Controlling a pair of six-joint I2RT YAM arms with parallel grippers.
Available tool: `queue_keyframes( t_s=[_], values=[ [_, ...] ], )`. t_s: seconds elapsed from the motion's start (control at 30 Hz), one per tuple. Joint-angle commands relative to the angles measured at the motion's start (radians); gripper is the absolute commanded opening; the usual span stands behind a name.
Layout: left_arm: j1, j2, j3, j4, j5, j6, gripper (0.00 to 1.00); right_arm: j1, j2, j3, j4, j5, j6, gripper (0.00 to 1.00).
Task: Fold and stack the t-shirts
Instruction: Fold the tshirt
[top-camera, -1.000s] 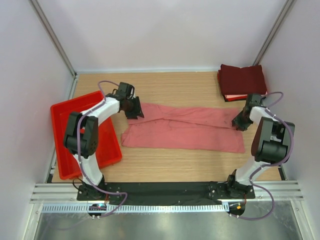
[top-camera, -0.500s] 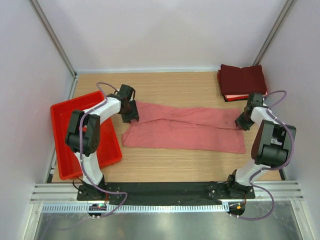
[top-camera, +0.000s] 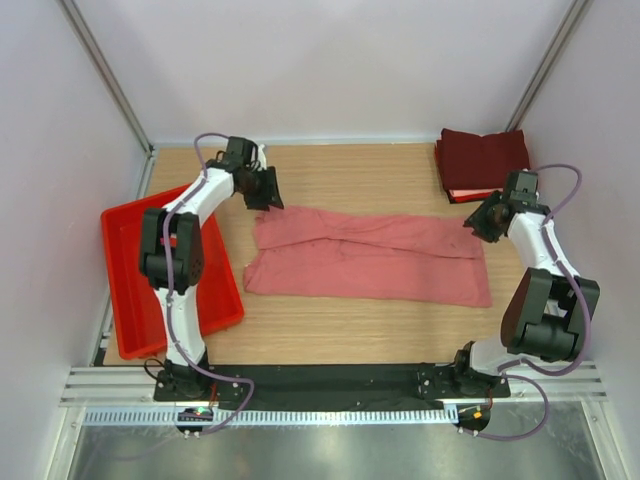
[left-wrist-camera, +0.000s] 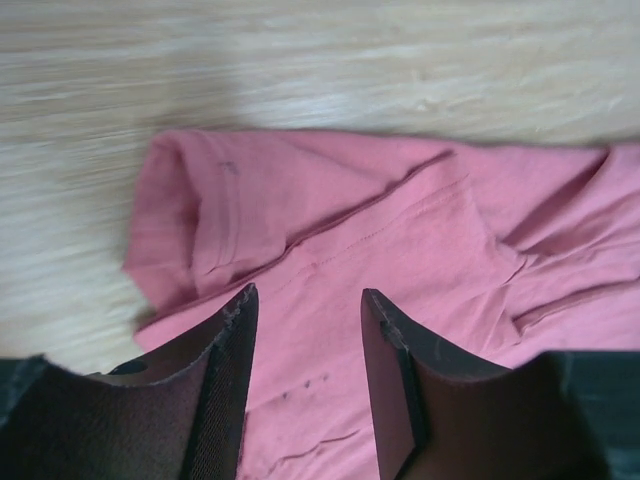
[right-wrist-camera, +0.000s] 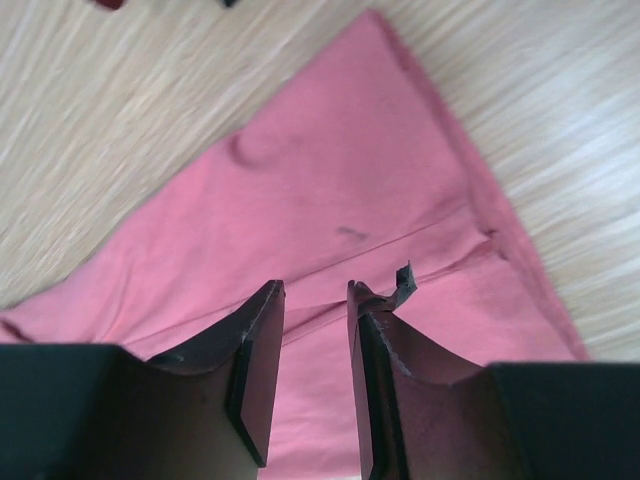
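Pink tee (top-camera: 370, 257) lies mid table (top-camera: 350, 330), folded lengthwise into a long strip, so there's one end per gripper. Reads as setup for the cross-fold. Maroon stack (top-camera: 487, 158) sits in the far-R corner, close to the tee's R end, prob the drop spot.

L gripper (left-wrist-camera: 305, 300): fingers spread, empty, over the far-L sleeve corner, clear of cloth afaict. R gripper (right-wrist-camera: 315, 292): fingers only narrowly apart, empty, above the far-R hem. You've got both reaching well fwd, wrists pitched down, angled inward twd the tee.
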Motion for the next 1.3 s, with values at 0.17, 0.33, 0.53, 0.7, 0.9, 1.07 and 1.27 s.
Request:
queue_keyframes(
  t_s=[0.17, 0.33, 0.53, 0.7, 0.9, 1.07, 1.27],
  values=[
    [-0.027, 0.102, 0.091, -0.008, 0.182, 0.198, 0.46, 0.054, -0.059, 0.023, 0.039, -0.159, -0.033, 0.39],
    [-0.032, 0.154, 0.133, -0.015, 0.188, 0.215, 0.46, 0.068, -0.063, 0.028, 0.044, -0.177, -0.036, 0.40],
    [-0.045, 0.209, 0.179, -0.044, 0.195, 0.236, 0.46, 0.069, -0.035, 0.031, 0.056, -0.194, -0.038, 0.40],
    [-0.059, 0.245, 0.208, -0.087, 0.179, 0.265, 0.45, 0.069, -0.027, 0.031, 0.061, -0.199, -0.039, 0.40],
    [-0.064, 0.231, 0.186, -0.098, 0.178, 0.277, 0.40, 0.069, -0.038, 0.037, 0.051, -0.190, -0.045, 0.40],
    [-0.094, 0.184, 0.166, -0.097, 0.156, 0.271, 0.37, 0.069, -0.032, 0.034, 0.051, -0.190, -0.050, 0.39],
    [-0.116, 0.142, 0.139, -0.100, 0.122, 0.259, 0.37, 0.069, -0.032, 0.033, 0.050, -0.194, -0.049, 0.40]
  ],
)
